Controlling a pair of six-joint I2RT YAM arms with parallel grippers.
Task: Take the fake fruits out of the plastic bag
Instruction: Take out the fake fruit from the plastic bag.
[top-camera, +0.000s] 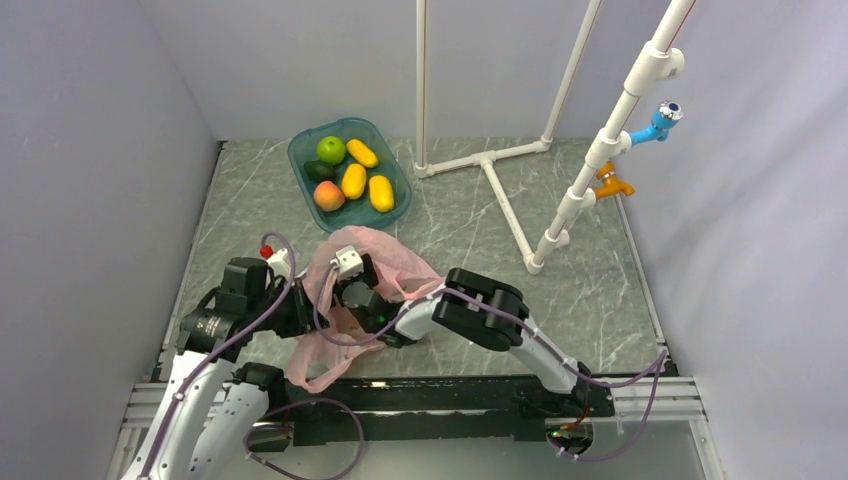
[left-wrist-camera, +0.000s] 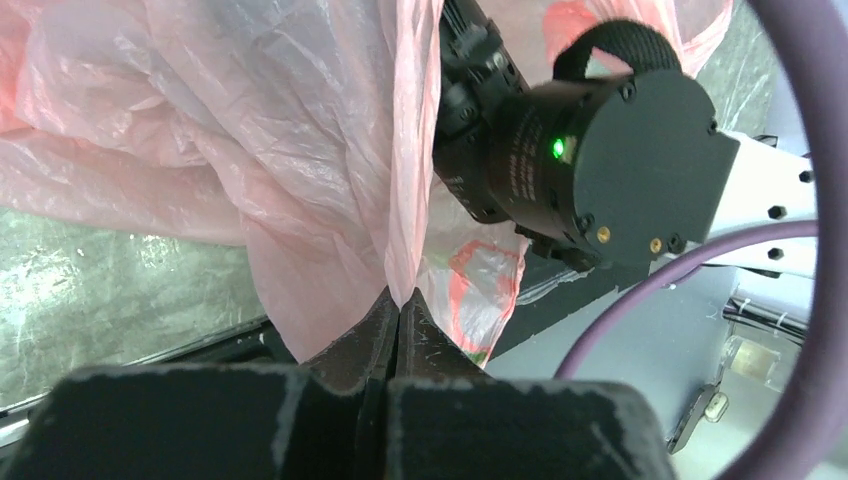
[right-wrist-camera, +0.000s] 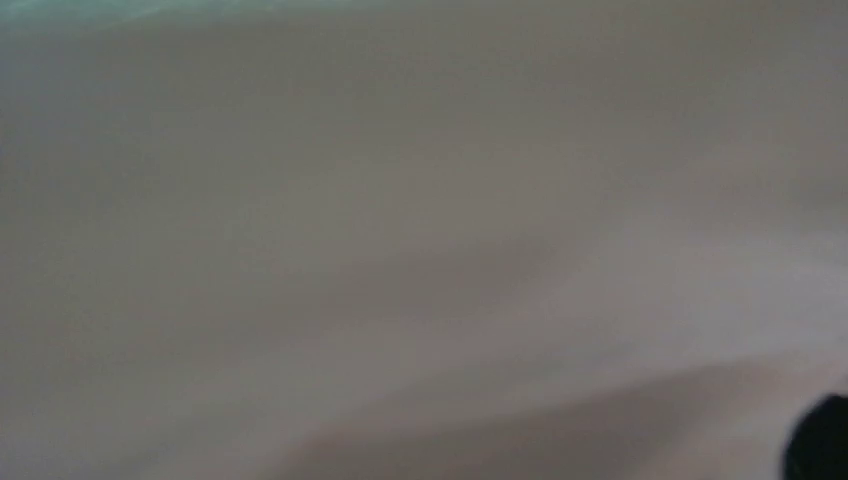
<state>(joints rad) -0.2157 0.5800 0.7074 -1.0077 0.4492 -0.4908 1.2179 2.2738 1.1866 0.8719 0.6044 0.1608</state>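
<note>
Where the left end effector (left-wrist-camera: 398, 305) grips, the plastic bag (left-wrist-camera: 270, 150) bunches.

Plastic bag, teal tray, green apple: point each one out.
plastic bag (left-wrist-camera: 250, 150): left wrist view, on its crinkled pink film.
teal tray (top-camera: 297, 163): top external view, on its left wall.
green apple (top-camera: 331, 150): top external view, on its middle.

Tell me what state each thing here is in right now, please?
plastic bag, crumpled on the table, right arm reaching inside.
left gripper, shut on the bag's edge.
right gripper, hidden inside the bag; open or shut unclear.
teal tray, upright, holding six fruits.
fake fruits, lying in the tray, outside the bag.
</note>
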